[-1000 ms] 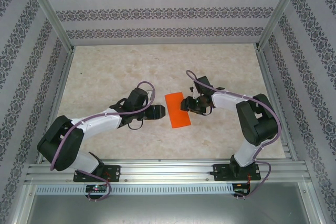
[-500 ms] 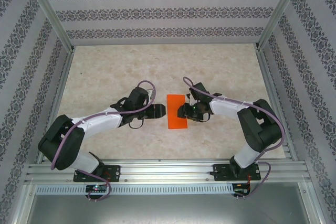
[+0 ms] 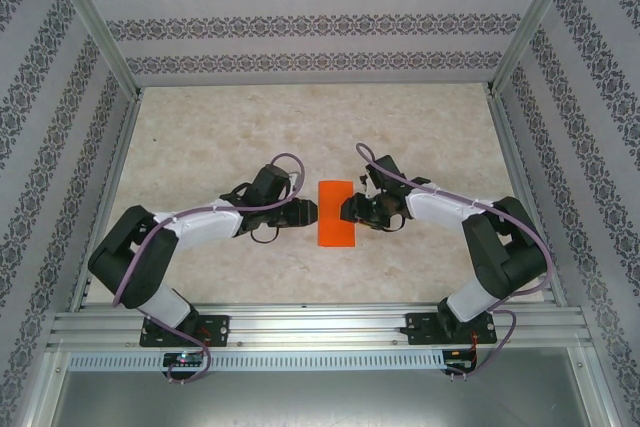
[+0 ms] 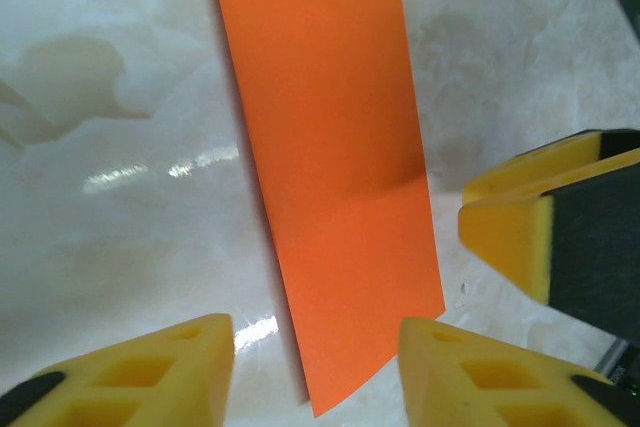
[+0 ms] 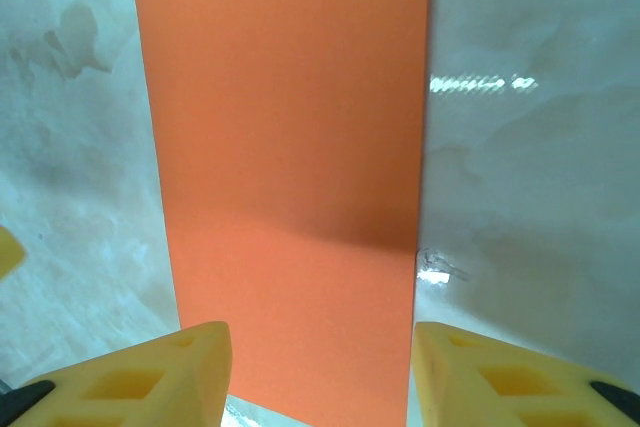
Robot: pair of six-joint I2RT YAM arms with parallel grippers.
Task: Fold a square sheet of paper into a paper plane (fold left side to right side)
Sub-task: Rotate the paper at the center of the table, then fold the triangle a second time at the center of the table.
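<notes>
I am holding my left gripper (image 3: pixel 306 211) low at the left edge of the square sheet of paper (image 3: pixel 336 214), jaws standing apart and grasping nothing. In my left wrist view the yellow fingers (image 4: pixel 130 372) are straddling the sheet's near end.

The orange sheet is lying flat on the table (image 3: pixel 200 147) between my two arms as a narrow strip. So I am judging the left-to-right fold made, and the crease being squared up.

My right gripper (image 3: pixel 346 210) is sitting at the right edge, likewise released, its fingers (image 5: pixel 510 372) flanking the strip.

Next I am expecting to pin one side while the other works under a thin, flat corner.
</notes>
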